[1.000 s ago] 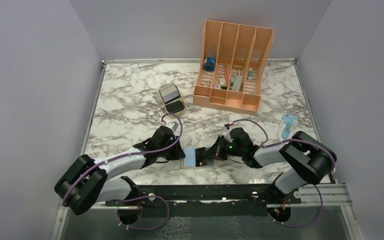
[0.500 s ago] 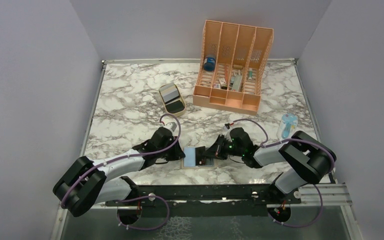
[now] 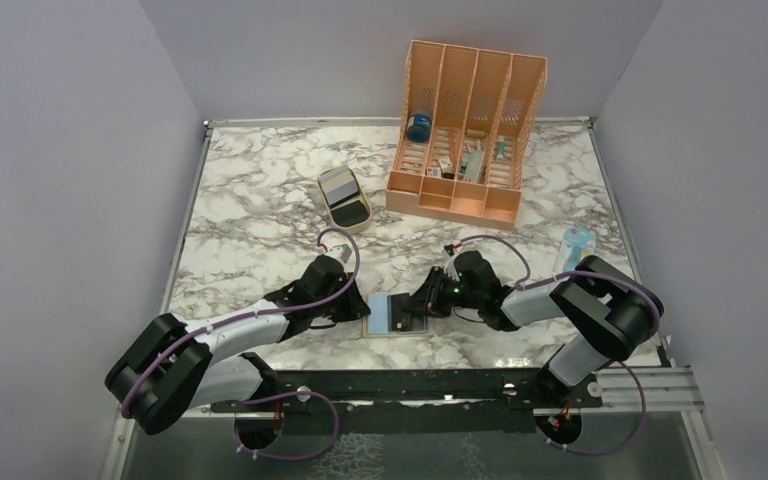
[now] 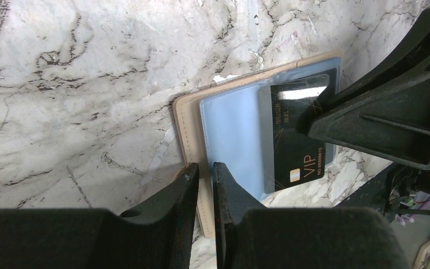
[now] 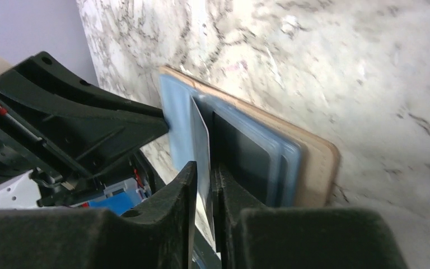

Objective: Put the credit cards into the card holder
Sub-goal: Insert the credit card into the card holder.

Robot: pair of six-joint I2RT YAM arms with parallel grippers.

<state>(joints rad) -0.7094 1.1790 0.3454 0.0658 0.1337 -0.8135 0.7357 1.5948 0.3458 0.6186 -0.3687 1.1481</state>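
The right gripper [image 5: 204, 168] is pinching a credit card [image 5: 201, 140], which its own camera is catching edge-on, so the face is hidden there. Whether the card's far end is sitting inside a light-blue pocket or only against it cannot be told. The left wrist view is showing a black VIP face, its outer edge covered by the right fingers.

The left gripper [image 4: 204, 171] is clamping the near tan edge of the open card holder [image 4: 229, 129], which is lying flat on the marble table [image 4: 78, 84]. Both arms are reaching low, facing each other across it. Well beyond the grippers, a tan tray [image 3: 345, 198] is holding flat grey and dark pieces too small to make out.
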